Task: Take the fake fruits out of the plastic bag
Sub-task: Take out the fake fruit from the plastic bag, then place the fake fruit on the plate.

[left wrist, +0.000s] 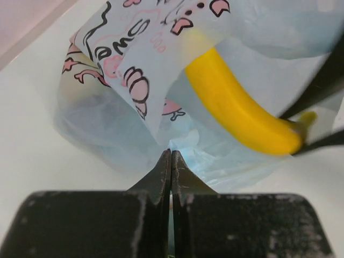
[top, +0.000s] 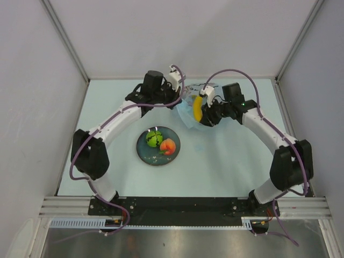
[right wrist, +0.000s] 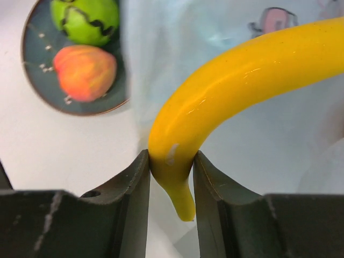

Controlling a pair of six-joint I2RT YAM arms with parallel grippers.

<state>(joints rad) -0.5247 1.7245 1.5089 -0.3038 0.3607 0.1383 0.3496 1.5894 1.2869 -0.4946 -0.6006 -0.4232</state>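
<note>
Nearest to us on the desk (top: 226, 161) sits the dark plate (top: 156, 159), and on it two of the fake fruits are already out: the green round one (top: 154, 138) on the plate's far left part and the peach (top: 168, 145) touching it on the plate's right part. So that share of the task looks done. Beyond the plate and to its right lies the plastic bag (top: 185, 115), crumpled, with its mouth turned toward the right arm (top: 269, 131). The banana (right wrist: 242, 70) is the fruit in hand: the right jaws are closed narrowly on its stem end, one on each side, and most of its length shows bare above the film, so we judge it largely out but not yet clear of the bag, and well short of the plate. On the far side of the plate, the left jaws are pressed fully together at a fold of the bag's edge (they appear to pinch the film and hold it, though the film is too thin for us to be sure). Through the printed plastic, on the side of the bag away from the banana, a dim pale bulge (left wrist: 72, 91) hints at more inside; how many fruits remain hidden we cannot tell. By our reckoning the job is somewhere near its middle.
</note>
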